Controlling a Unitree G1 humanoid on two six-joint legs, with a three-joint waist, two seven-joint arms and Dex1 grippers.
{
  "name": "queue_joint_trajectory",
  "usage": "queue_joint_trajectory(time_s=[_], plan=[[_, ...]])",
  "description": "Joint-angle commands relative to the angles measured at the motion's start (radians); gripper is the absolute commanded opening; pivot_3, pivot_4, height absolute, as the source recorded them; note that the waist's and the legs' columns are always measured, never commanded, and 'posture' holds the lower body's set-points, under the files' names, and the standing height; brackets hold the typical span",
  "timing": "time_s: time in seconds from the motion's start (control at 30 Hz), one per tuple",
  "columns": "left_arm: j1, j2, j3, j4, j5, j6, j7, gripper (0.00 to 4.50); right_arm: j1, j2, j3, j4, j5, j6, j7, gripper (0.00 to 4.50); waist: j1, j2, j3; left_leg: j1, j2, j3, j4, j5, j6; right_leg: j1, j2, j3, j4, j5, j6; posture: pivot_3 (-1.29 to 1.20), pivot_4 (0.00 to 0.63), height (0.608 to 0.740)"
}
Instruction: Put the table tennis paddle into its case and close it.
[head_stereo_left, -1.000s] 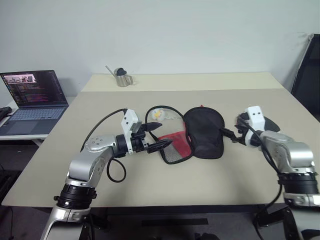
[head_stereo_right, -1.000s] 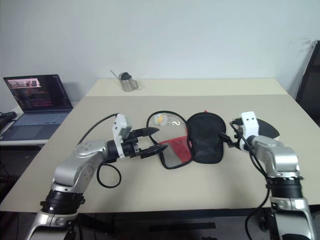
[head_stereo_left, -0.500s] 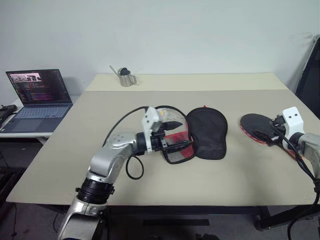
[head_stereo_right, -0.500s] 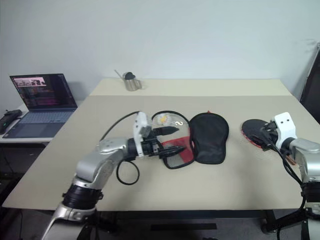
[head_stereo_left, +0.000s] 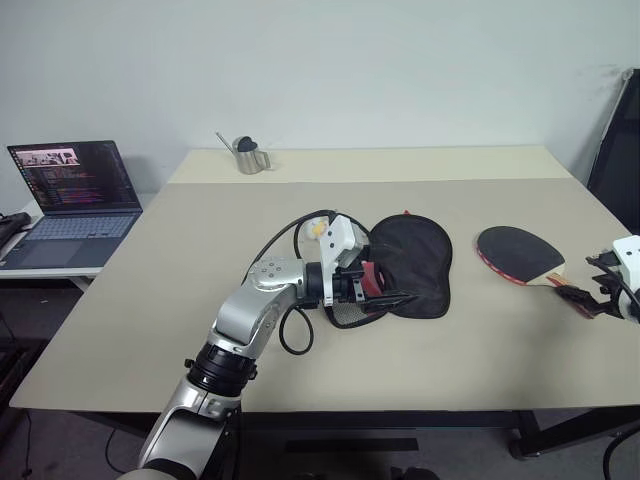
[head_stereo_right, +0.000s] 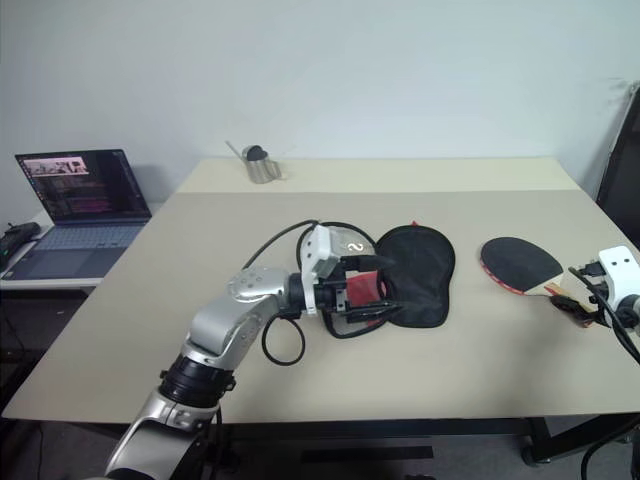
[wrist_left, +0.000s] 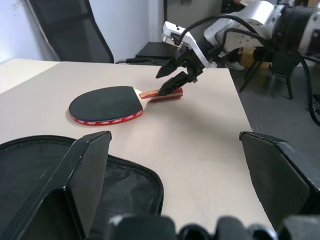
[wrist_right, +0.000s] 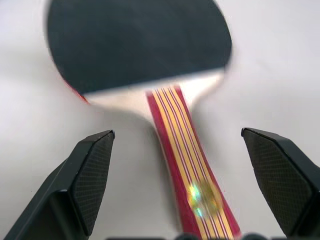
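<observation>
The table tennis paddle (head_stereo_left: 515, 252) lies flat at the table's right, black face up, with its striped handle (wrist_right: 185, 145) pointing toward the right edge. My right gripper (head_stereo_left: 590, 300) is open at the handle's end, one finger on either side of it. The case (head_stereo_left: 415, 262), black fabric with a red and mesh part (head_stereo_right: 365, 292), lies in the middle of the table. My left gripper (head_stereo_left: 385, 288) is open and reaches level over the red and mesh part, pointing toward the paddle (wrist_left: 105, 104). The left wrist view also shows the right gripper (wrist_left: 175, 82) at the handle.
A metal jug (head_stereo_left: 245, 155) stands at the table's far left. A laptop (head_stereo_left: 75, 190) sits open on a side table to the left. A black chair (head_stereo_left: 615, 150) stands past the right edge. My left arm's cable (head_stereo_left: 295, 335) loops beside the case.
My left gripper has moved right, onto the case's red and mesh part. My right arm has swung away from the case to the paddle's handle, uncovering the paddle. The camera has shifted too.
</observation>
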Motion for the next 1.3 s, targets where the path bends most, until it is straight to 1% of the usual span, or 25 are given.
queue_joint_trajectory(time_s=[0.03, 0.2, 0.3, 0.37, 0.47, 0.57, 0.63, 0.7, 0.77, 0.87, 0.93, 1.1, 1.2, 1.3], plan=[[-0.019, 0.001, 0.013, -0.008, 0.002, -0.018, -0.006, 4.50, -0.049, -0.016, 0.013, 0.064, -0.024, -0.013, 0.036, 4.46, 0.001, 0.000, 0.000, 0.000, 0.000, 0.000, 0.000, 0.000, 0.000, 0.000, 0.000, 0.000, 0.000, 0.000, 0.000, 0.00, 0.150, 0.740], [-0.011, -0.001, 0.010, -0.007, 0.007, -0.019, -0.002, 4.50, -0.071, 0.012, 0.033, 0.132, -0.047, -0.036, 0.058, 4.46, 0.001, 0.000, 0.000, 0.000, 0.000, 0.000, 0.000, 0.000, 0.000, 0.000, 0.000, 0.000, 0.000, 0.000, 0.000, 0.00, 0.150, 0.740], [-0.006, 0.001, 0.009, -0.010, 0.011, -0.018, 0.000, 4.50, -0.061, 0.024, 0.039, 0.119, -0.038, -0.028, 0.096, 4.46, 0.001, 0.000, 0.000, 0.000, 0.000, 0.000, 0.000, 0.000, 0.000, 0.000, 0.000, 0.000, 0.000, 0.000, 0.000, 0.00, 0.150, 0.740], [-0.002, 0.004, 0.011, -0.013, 0.013, -0.017, 0.000, 4.50, -0.040, 0.029, 0.040, 0.076, -0.023, -0.006, 0.136, 4.46, 0.001, 0.000, 0.000, 0.000, 0.000, 0.000, 0.000, 0.000, 0.000, 0.000, 0.000, 0.000, 0.000, 0.000, 0.000, 0.00, 0.150, 0.740], [0.004, 0.012, 0.018, -0.018, 0.013, -0.013, -0.002, 4.50, 0.022, 0.040, 0.032, -0.073, 0.021, 0.072, 0.196, 4.46, -0.001, 0.000, 0.000, 0.000, 0.000, 0.000, 0.000, 0.000, 0.000, 0.000, 0.000, 0.000, 0.000, 0.000, 0.000, 0.00, 0.150, 0.740], [0.008, 0.017, 0.021, -0.019, 0.012, -0.011, 0.000, 4.50, 0.080, 0.053, 0.018, -0.201, 0.047, 0.130, 0.192, 4.46, -0.002, 0.000, 0.000, 0.000, 0.001, 0.000, 0.000, 0.000, 0.000, 0.000, 0.000, 0.000, 0.001, 0.000, 0.000, 0.00, 0.150, 0.740], [0.010, 0.019, 0.023, -0.018, 0.010, -0.010, 0.003, 4.50, 0.104, 0.072, 0.005, -0.255, 0.050, 0.146, 0.148, 4.46, -0.002, 0.000, 0.000, 0.000, 0.001, -0.001, 0.001, 0.000, 0.000, 0.000, 0.000, 0.000, 0.001, 0.000, 0.000, 0.00, 0.150, 0.740], [0.011, 0.019, 0.024, -0.019, 0.010, -0.010, 0.004, 4.50, 0.106, 0.094, -0.012, -0.265, 0.039, 0.150, 0.085, 4.46, -0.002, 0.000, 0.000, 0.001, 0.001, -0.001, 0.001, 0.000, 0.000, 0.000, 0.000, 0.000, 0.001, 0.000, 0.000, 0.00, 0.150, 0.740], [0.010, 0.019, 0.024, -0.016, 0.011, -0.011, 0.004, 4.50, 0.092, 0.119, -0.024, -0.248, 0.013, 0.137, -0.002, 4.46, -0.002, 0.000, 0.000, 0.001, 0.001, 0.000, 0.001, 0.000, 0.000, 0.000, 0.000, 0.001, 0.001, 0.000, 0.000, 0.00, 0.150, 0.740], [0.005, 0.017, 0.026, -0.010, 0.012, -0.013, 0.007, 4.50, 0.060, 0.174, -0.056, -0.215, -0.013, 0.107, -0.169, 4.46, -0.002, 0.000, 0.000, 0.002, 0.000, 0.000, 0.002, 0.000, 0.000, 0.001, 0.001, 0.003, 0.001, 0.001, 0.001, 0.00, 0.150, 0.740], [0.003, 0.017, 0.028, -0.008, 0.013, -0.014, 0.009, 4.50, 0.047, 0.201, -0.075, -0.200, -0.012, 0.100, -0.236, 4.46, -0.002, 0.000, 0.000, 0.003, 0.000, 0.000, 0.002, 0.001, 0.001, 0.001, 0.001, 0.006, 0.001, 0.002, 0.002, 0.00, 0.150, 0.740], [0.004, 0.019, 0.031, -0.005, 0.015, -0.015, 0.013, 4.50, 0.037, 0.246, -0.073, -0.160, -0.021, 0.074, -0.333, 4.46, -0.001, -0.001, 0.000, 0.003, 0.000, 0.004, 0.002, 0.002, 0.002, 0.001, 0.001, 0.010, 0.001, 0.005, 0.004, 0.00, 0.150, 0.740], [0.004, 0.021, 0.033, -0.006, 0.016, -0.015, 0.015, 4.50, 0.028, 0.262, -0.073, -0.140, -0.018, 0.073, -0.366, 4.46, -0.001, -0.002, -0.001, 0.006, 0.000, 0.009, 0.002, 0.002, 0.004, 0.001, 0.002, 0.016, 0.000, 0.008, 0.006, 0.00, 0.150, 0.740], [0.005, 0.023, 0.034, -0.004, 0.015, -0.015, 0.018, 4.50, 0.014, 0.275, -0.066, -0.120, -0.010, 0.089, -0.369, 4.46, -0.001, -0.004, -0.002, 0.008, 0.000, 0.011, 0.002, 0.001, 0.009, 0.002, 0.002, 0.019, -0.001, 0.010, 0.007, 0.00, 0.150, 0.740]])
